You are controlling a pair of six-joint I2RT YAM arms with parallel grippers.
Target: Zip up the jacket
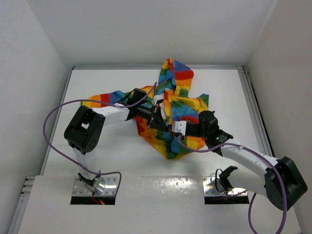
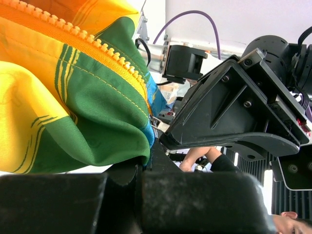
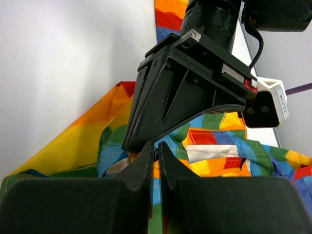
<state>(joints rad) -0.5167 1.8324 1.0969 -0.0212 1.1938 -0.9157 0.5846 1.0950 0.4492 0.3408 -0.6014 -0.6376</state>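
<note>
Rainbow-striped jacket (image 1: 178,105) lies crumpled on the middle of the table (image 1: 114,151), reaching toward its far edge. The left gripper (image 1: 155,118) is clamped on green cloth beside the orange zipper teeth (image 2: 87,41). The right gripper (image 1: 171,127), just beside it, has its fingers (image 3: 141,168) almost together; whether they pinch cloth I cannot tell

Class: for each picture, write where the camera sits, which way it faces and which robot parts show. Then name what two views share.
Top external: above, behind the bases, facing down on the table; both arms, left claw and right claw meeting at the jacket.
Left wrist: on the left arm, facing along its own fingers at the zipper and right claw.
Right wrist: on the right arm, facing past its own fingers toward the left claw.
Shared: each wrist view shows the opposite claw.
</note>
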